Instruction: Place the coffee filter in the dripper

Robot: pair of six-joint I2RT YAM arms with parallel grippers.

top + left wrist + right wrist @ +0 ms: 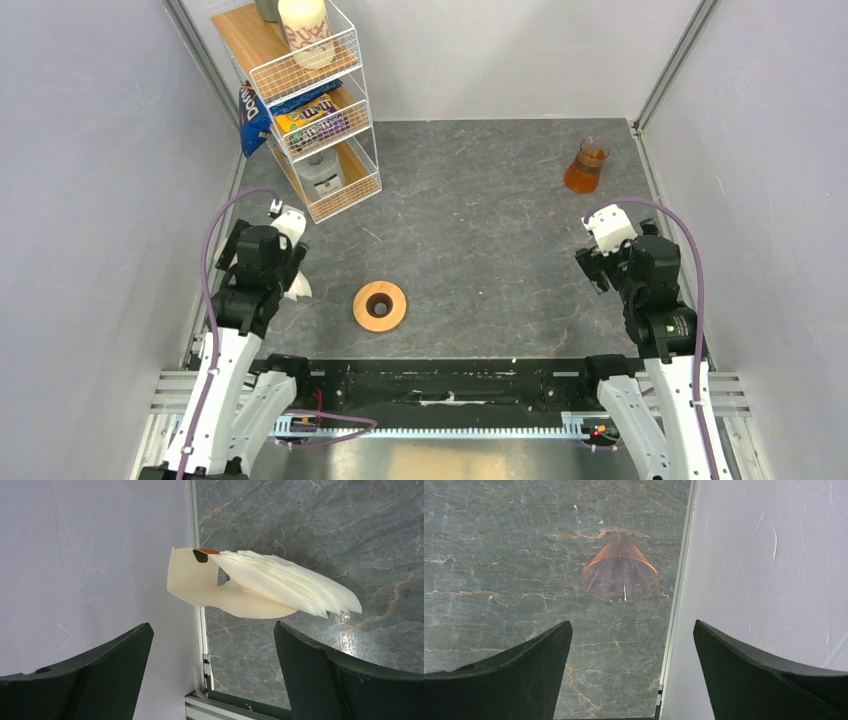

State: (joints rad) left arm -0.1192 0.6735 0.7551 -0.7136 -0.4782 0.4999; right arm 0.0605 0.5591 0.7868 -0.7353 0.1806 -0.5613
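**A:** How far along are we?

**B:** At the very beginning, I think. The biggest thing is the grey marbled table (480, 200), and a wire rack (315, 110) with snacks stands in its far left corner. My left gripper (212, 630) has the jaws spread fully wide and nothing is between them. My right gripper (632, 625) is the same, wide and empty. It looks down at a clear, empty cone with an orange rim by the right wall.

**A:** And the dripper?

**B:** The dripper (380, 306) stands upright near the front middle of the table, between my two arms. Its orange-brown funnel has no paper inside, and I can see the dark centre hole.

**A:** Where is the coffee filter, then?

**B:** No single one is separated yet. It has to come from the pile of filters (280, 585). The pile lies at the left edge of the table by the wall, just ahead of my left gripper and not touched by it. The sheets are thin and cream-white, and they fan out like feathers from a folded paper sleeve. I judge that they are floppy and that several may lift together. Everything is left to do: pinch one sheet, carry it to the right, and seat it in the funnel.
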